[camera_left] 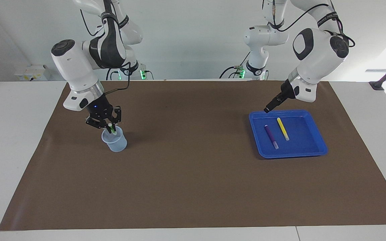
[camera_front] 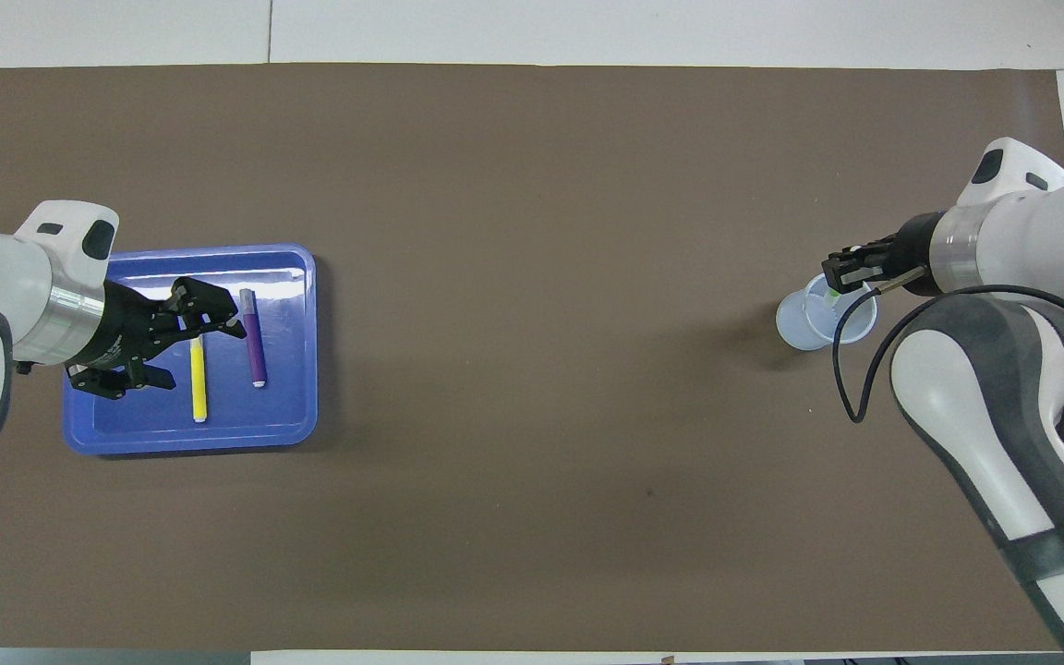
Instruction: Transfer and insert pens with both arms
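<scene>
The green pen (camera_left: 112, 128) stands tilted in a clear plastic cup (camera_left: 114, 142) at the right arm's end of the table; it also shows in the overhead view (camera_front: 830, 298) inside the cup (camera_front: 795, 328). My right gripper (camera_left: 107, 124) hangs just over the cup's rim, nearly closed, with the pen's pale top between its fingers. The purple pen (camera_left: 271, 136) and the yellow pen (camera_left: 282, 129) lie side by side in a blue tray (camera_left: 292, 154) at the left arm's end. My left gripper (camera_front: 199, 351) is open and empty, over the middle of the tray.
A brown mat (camera_left: 193, 167) covers most of the white table. The white bases of my two arms, with green lights (camera_left: 241, 72), stand at the table's edge.
</scene>
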Motion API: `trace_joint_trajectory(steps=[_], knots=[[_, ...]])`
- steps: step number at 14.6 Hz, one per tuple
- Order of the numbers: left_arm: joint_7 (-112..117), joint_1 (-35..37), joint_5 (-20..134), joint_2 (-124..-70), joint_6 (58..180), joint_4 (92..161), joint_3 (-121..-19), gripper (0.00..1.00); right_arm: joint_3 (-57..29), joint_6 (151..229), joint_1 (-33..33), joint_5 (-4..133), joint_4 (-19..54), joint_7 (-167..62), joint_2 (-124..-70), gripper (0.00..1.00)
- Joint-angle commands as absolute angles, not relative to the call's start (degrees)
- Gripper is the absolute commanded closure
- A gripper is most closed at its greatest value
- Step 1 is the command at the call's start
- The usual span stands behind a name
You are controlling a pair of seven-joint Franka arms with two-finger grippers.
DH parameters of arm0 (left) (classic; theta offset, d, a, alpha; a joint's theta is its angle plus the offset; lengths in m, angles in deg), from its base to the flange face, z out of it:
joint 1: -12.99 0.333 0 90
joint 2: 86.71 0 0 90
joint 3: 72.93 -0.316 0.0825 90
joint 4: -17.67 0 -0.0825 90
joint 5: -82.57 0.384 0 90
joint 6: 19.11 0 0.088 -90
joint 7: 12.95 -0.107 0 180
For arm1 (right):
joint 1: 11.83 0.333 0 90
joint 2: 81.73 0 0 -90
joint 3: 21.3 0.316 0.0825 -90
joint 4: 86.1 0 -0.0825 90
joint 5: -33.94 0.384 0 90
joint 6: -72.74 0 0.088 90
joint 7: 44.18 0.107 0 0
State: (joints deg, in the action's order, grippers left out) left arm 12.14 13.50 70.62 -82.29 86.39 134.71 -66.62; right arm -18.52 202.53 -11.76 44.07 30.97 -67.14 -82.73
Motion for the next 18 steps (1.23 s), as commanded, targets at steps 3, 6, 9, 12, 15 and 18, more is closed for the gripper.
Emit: trace_joint_trajectory(steps=[3, 6, 9, 12, 15, 18], knots=[[-17.31, 19.40, 77.64, -83.19, 96.61, 142.72, -66.16, 0.00, -17.79, 206.77, -13.94, 43.34, 35.36, -68.26, -83.66, 1.00], [-19.36, 19.14, 83.42, -86.43, 104.17, 145.28, -66.08, 0.00, -17.79, 206.60, -13.85, 43.34, 35.71, -68.52, -83.57, 0.85], [-20.77, 18.88, 84.41, -88.64, 111.13, 147.13, -66.16, 0.00, -17.79, 205.73, -13.85, 43.34, 35.37, -68.44, -83.57, 0.00], [-21.39, 18.87, 84.50, -90.57, 112.90, 147.13, -66.16, 0.05, -17.70, 198.82, -14.12, 44.31, 29.95, -68.18, -83.75, 0.00], [-21.39, 18.88, 84.50, -93.03, 115.53, 147.13, -66.07, 0.10, -17.61, 186.33, -13.50, 49.73, 20.44, -66.16, -82.43, 0.00], [-21.48, 18.61, 84.50, -94.62, 116.77, 147.13, -66.16, 0.18, -17.70, 179.02, -13.85, 57.65, 17.52, -63.08, -79.54, 0.00]])
